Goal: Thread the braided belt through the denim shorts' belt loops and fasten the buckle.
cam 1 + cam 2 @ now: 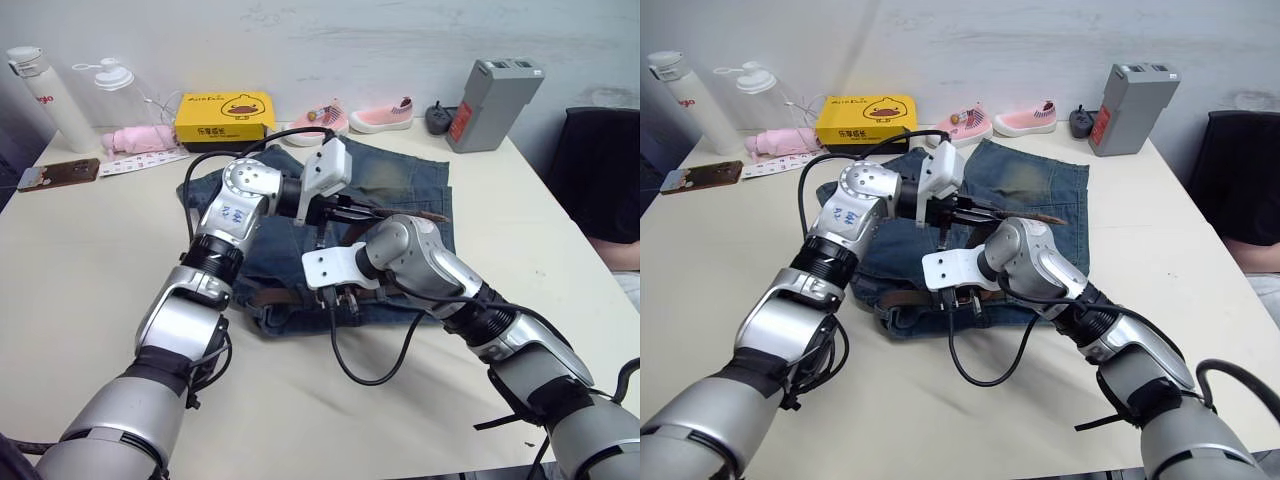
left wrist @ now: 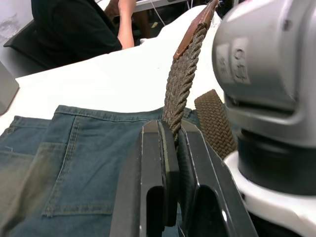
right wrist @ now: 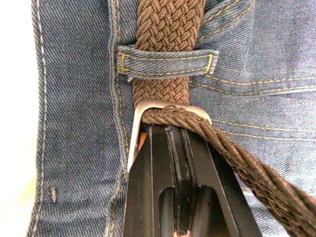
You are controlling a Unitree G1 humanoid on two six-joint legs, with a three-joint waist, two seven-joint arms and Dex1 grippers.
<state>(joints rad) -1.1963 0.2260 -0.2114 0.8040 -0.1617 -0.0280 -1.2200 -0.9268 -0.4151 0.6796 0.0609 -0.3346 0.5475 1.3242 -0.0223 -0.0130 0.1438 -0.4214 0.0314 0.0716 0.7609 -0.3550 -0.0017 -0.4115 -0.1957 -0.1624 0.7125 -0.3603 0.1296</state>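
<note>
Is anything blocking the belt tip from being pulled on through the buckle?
Nothing visible does. The left hand grips the braided belt near its tip, lifted over the denim shorts. The strap already passes through the buckle, held at the right hand beside a belt loop.

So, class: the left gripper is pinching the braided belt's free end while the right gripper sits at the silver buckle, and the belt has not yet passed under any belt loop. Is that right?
Not quite. The left gripper does pinch the braided belt, and the right gripper sits at the buckle, but the right wrist view shows the belt already running under a belt loop on the denim shorts.
</note>
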